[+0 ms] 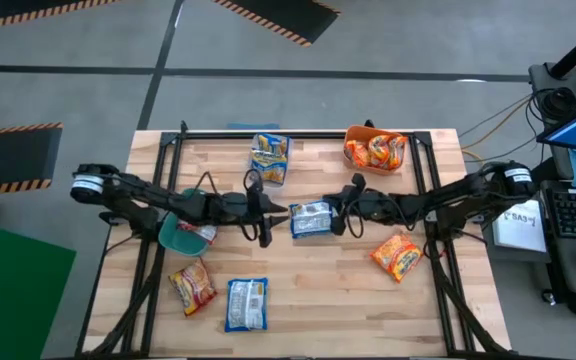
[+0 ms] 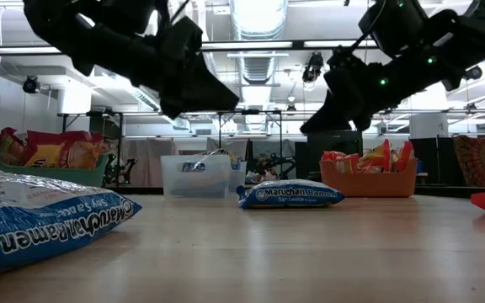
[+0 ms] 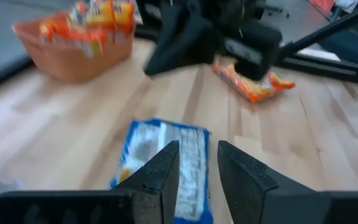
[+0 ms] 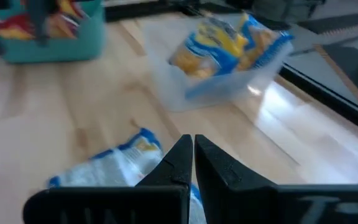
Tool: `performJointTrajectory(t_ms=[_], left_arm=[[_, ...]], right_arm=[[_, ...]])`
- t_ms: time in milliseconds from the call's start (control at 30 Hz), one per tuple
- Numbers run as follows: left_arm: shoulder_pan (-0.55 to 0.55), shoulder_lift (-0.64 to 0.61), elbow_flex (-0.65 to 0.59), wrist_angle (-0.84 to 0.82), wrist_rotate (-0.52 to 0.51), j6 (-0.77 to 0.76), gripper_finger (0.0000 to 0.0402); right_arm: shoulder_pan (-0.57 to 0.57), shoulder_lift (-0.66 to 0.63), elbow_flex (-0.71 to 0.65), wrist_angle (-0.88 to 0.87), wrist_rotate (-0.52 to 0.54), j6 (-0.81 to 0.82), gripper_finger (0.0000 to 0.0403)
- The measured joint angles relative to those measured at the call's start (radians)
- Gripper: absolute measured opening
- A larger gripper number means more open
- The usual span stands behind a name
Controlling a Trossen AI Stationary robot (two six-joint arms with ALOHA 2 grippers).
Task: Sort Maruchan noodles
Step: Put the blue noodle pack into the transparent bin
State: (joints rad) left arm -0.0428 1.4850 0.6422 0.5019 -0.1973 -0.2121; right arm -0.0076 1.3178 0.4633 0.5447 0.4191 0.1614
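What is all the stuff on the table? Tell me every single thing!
blue noodle packet: one, blue and white, table middle, between the two tools
blue noodle packet, near edge: one, blue and white, lying flat
orange noodle packets: two, orange-red, one near the left front, one on the right side
clear bin: one, see-through, far middle, holds blue-and-yellow packets
orange bin: one, orange, far right, holds orange packets
teal bin: one, teal, left side under the left arm, holds red-and-white packets
left tool: dark, partly open, above the middle packet
right tool: dark, shut, above the same packet
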Motion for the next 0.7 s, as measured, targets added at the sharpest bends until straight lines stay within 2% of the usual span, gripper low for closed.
performJointTrajectory(t_ms=[133, 267, 367, 700], left_arm=[[-0.016, 0.045, 0.015, -0.006, 0.033, -0.068, 0.0094], [-0.031, 0.067, 0.046, -0.06, 0.044, -0.108, 0.0094], [-0.033, 0.067, 0.067, -0.129, 0.045, -0.147, 0.0094], [-0.033, 0.073, 0.07, -0.166, 0.031, -0.392, 0.0094]], right_arm=[[-0.045, -0.027, 0.0, -0.137, -0.012, 0.075, 0.0009], [-0.086, -0.029, 0.0, -0.267, -0.121, 0.114, 0.0009], [-0.094, -0.003, -0.005, -0.275, -0.191, 0.117, 0.0009], [-0.093, 0.154, -0.003, -0.114, -0.207, 0.116, 0.0009]])
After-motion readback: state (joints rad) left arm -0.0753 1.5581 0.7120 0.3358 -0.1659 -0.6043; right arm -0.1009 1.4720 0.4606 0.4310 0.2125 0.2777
